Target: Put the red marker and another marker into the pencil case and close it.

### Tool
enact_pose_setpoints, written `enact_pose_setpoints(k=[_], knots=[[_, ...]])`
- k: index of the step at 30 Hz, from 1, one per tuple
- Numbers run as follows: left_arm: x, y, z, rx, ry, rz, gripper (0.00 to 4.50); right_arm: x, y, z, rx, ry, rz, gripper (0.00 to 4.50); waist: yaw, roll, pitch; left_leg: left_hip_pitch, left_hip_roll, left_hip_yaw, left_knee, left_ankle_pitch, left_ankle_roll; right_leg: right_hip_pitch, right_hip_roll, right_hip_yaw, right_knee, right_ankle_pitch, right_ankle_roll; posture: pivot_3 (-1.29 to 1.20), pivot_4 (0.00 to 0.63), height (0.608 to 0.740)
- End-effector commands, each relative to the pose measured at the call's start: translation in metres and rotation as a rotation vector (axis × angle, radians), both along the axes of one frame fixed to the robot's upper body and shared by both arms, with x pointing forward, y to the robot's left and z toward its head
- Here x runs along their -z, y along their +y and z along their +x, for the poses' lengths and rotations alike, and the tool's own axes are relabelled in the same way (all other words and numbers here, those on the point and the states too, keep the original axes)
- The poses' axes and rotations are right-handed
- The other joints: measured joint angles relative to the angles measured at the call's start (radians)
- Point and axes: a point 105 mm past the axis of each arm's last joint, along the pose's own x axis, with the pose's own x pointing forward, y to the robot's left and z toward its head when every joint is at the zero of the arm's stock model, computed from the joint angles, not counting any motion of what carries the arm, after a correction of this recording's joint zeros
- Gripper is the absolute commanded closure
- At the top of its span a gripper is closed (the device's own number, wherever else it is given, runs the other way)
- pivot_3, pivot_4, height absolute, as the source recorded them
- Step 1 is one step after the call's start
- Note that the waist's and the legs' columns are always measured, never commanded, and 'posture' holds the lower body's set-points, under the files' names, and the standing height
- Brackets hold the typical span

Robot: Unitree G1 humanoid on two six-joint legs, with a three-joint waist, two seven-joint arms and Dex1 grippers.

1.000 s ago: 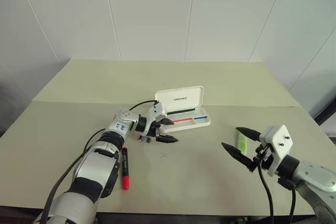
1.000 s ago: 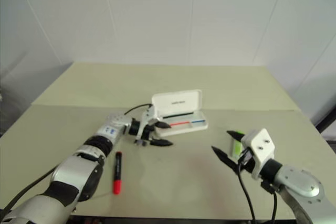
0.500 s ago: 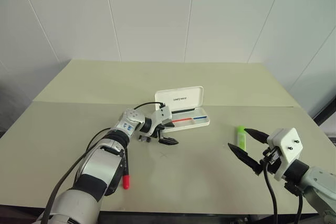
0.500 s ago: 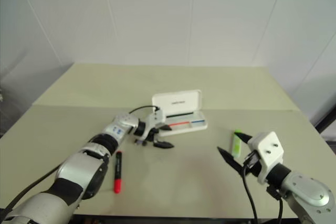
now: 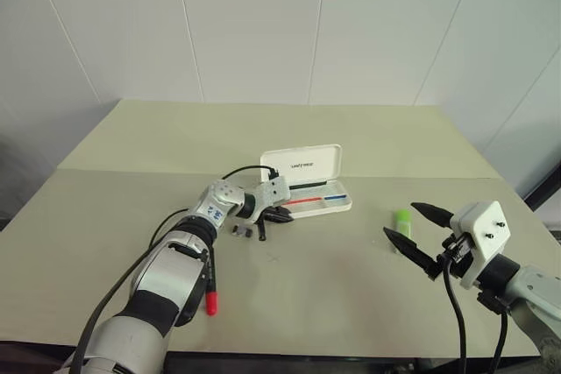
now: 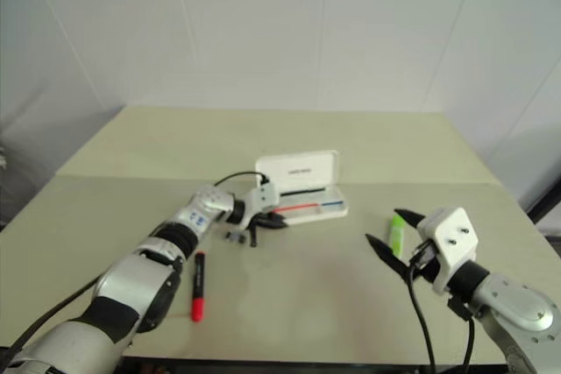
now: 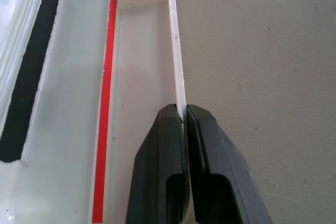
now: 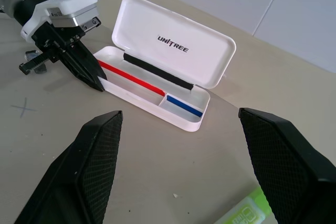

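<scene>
The white pencil case (image 5: 302,164) lies open mid-table, lid up, with red and blue stripes in its tray (image 8: 137,97). My left gripper (image 7: 184,114) is shut on the thin front wall of the tray at its left end (image 5: 285,214). The red marker (image 5: 209,285) lies on the table near the front edge, beside my left forearm, cap toward me. The short green marker (image 5: 402,220) lies to the right of the case. My right gripper (image 5: 401,220) hovers open just in front of it, its fingers (image 8: 94,166) spread wide and holding nothing.
One small grey-and-black object lies just left of the case. A pencilled cross (image 5: 274,258) marks the table in front of it. A white tiled wall stands behind the table.
My left gripper has gone from open to shut, pinching the front wall of the case's tray. The right gripper has stayed open and hardly moved.
</scene>
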Motion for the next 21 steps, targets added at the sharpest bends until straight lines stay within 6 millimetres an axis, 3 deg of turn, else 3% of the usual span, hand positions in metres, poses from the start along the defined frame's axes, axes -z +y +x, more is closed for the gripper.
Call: enact_pose_setpoints(k=[1,8,13,21], knots=[[-0.014,-0.003,0.001,0.026,-0.042,-0.013,4.45,-0.011,-0.005,0.000,-0.006,-0.047,-0.026,0.00,0.000,0.000,0.000,0.000,0.000,0.000,0.000,0.000,0.000,0.000,0.000,0.000,0.000,0.000,0.000,0.00,0.150,0.740],[-0.045,0.001,0.001,0.065,-0.098,-0.109,4.45,-0.013,-0.017,0.005,-0.063,-0.019,-0.039,0.00,-0.001,0.000,0.000,-0.001,0.000,0.000,-0.001,0.000,0.000,-0.001,0.000,0.000,0.000,0.000,0.000,0.00,0.150,0.740],[-0.055,0.013,-0.009,0.132,-0.126,-0.120,4.45,-0.009,-0.021,-0.004,-0.160,0.023,-0.037,0.00,-0.002,0.000,0.000,-0.003,0.000,0.000,-0.001,0.000,0.000,-0.002,0.000,0.000,0.000,0.000,0.000,0.00,0.150,0.740],[-0.040,0.031,-0.062,0.265,-0.126,-0.041,4.45,-0.004,-0.030,-0.021,-0.285,0.105,-0.078,0.00,-0.002,0.001,0.001,-0.004,0.001,-0.001,0.000,0.000,0.000,-0.003,0.000,0.001,0.001,0.000,0.000,0.00,0.150,0.740]])
